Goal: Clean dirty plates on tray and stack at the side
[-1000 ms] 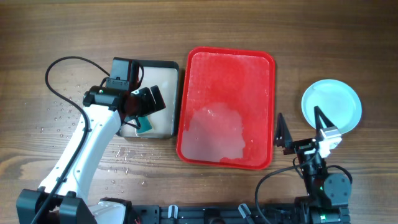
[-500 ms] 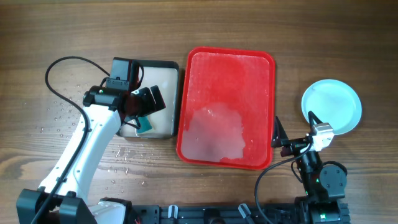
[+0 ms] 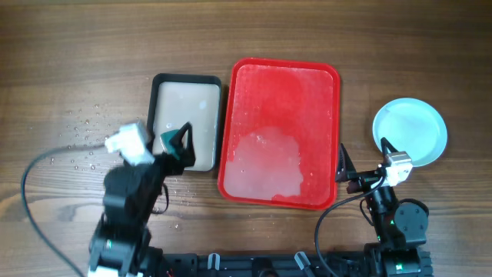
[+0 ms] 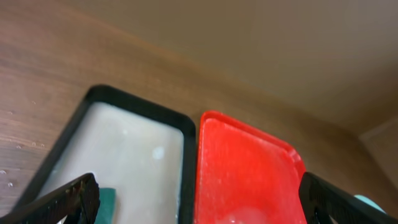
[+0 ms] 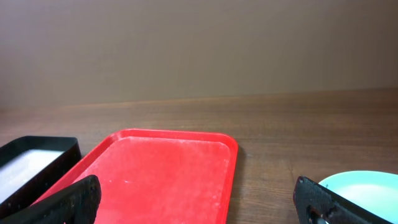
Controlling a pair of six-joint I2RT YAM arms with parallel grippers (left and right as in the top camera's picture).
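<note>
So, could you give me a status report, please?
Both open: left gripper, right gripper. Tray wet, no plates on it; one plate at its right. Sponge in black tray.

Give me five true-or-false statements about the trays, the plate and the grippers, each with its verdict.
1. The red tray holds no plate. True.
2. The plate lies left of the red tray. False: it lies to the tray's right, on the table.
3. Both the left gripper and the right gripper are open. True.
4. The right gripper holds the plate. False: it holds nothing, and the plate lies apart from it.
5. A teal block lies in the black tray. True.
</note>
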